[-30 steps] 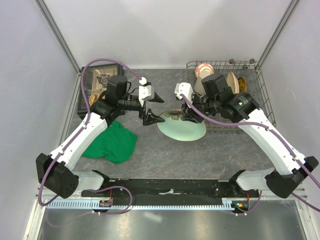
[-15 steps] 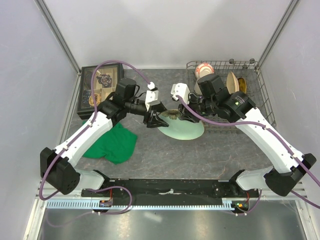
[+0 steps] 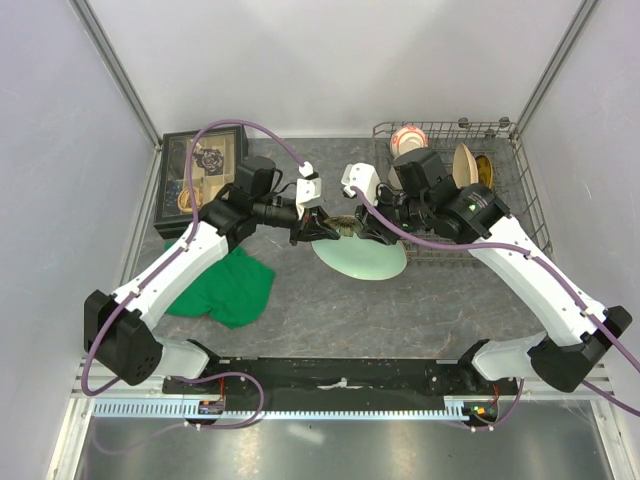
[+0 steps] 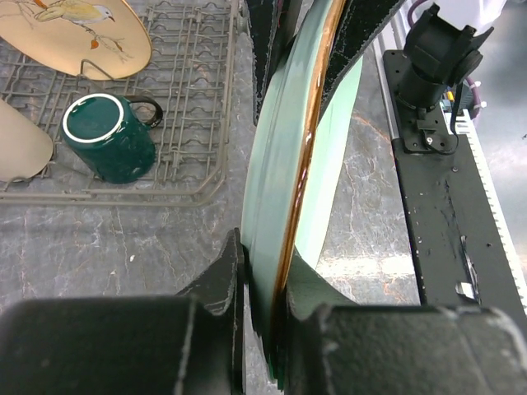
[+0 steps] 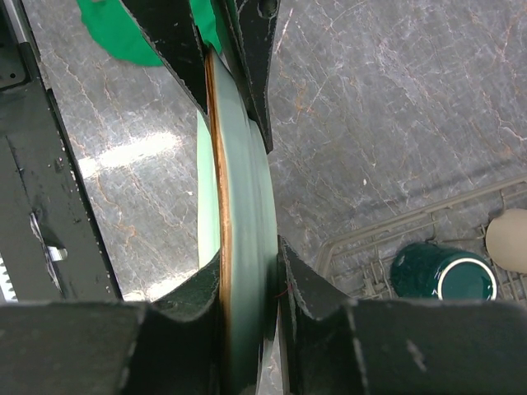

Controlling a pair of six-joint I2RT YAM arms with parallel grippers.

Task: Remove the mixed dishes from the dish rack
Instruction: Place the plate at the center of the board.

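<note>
A pale green plate (image 3: 365,258) with a brown rim hangs on edge above the table, just left of the dish rack (image 3: 445,127). My left gripper (image 3: 318,228) is shut on its left rim (image 4: 284,181). My right gripper (image 3: 372,232) is shut on the opposite rim (image 5: 239,214). In the rack stand a red-and-white bowl (image 3: 407,138), tan plates (image 3: 465,163), a dark green mug (image 4: 107,138) mouth-down, a beige cup (image 4: 16,144) and a cream plate with a bird pattern (image 4: 74,33).
A green cloth (image 3: 225,285) lies crumpled on the table at the left. A black box with a glass lid (image 3: 195,170) sits at the back left. The arms' black base rail (image 3: 340,380) runs along the near edge.
My left gripper has moved right to the plate and closed on its rim. The right gripper has kept its hold and shifted the plate slightly left.
</note>
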